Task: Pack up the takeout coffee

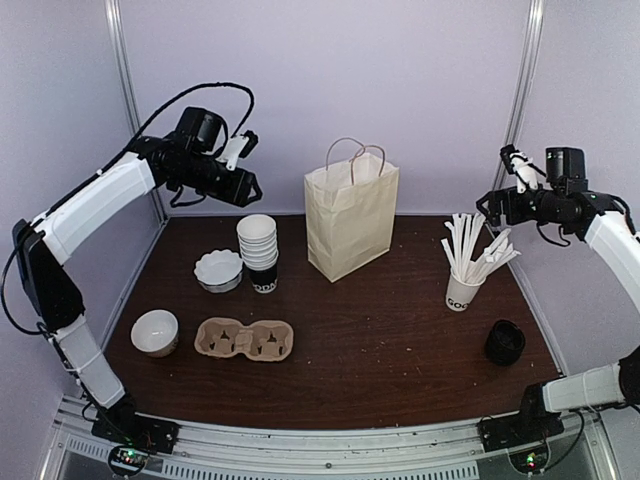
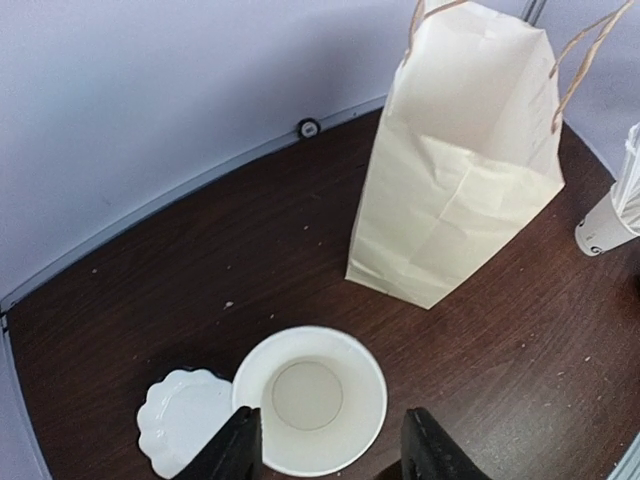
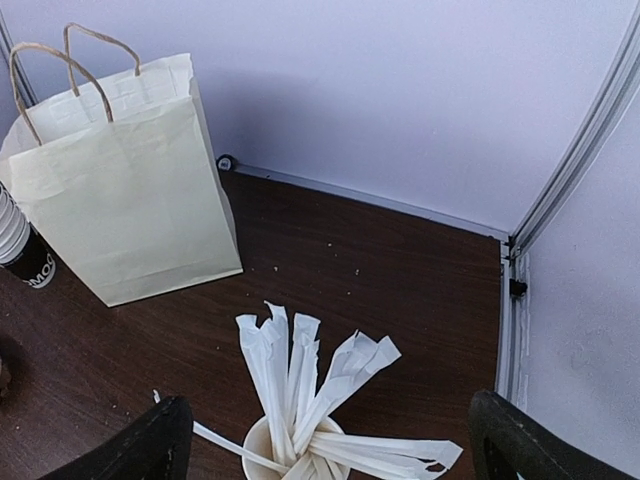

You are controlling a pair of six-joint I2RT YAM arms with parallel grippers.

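Note:
The takeout coffee [image 1: 505,342], a small black cup with a black lid, stands near the table's right front, far from both grippers and outside both wrist views. My left gripper [image 1: 248,187] hangs high over the back left with its jaws open and empty. In the left wrist view the left gripper [image 2: 330,455] is above the stack of unlidded cups [image 2: 310,398]. My right gripper [image 1: 488,205] is raised at the back right, wide open and empty. In the right wrist view the right gripper [image 3: 335,450] is above the white cup of sticks [image 3: 300,400].
A tan paper bag [image 1: 350,215] with handles stands upright at the back centre. The cup stack [image 1: 258,250] and a white fluted dish [image 1: 218,270] sit left of it. A white bowl [image 1: 155,332] and a cardboard cup carrier [image 1: 243,340] lie front left. The stick cup [image 1: 465,285] stands right.

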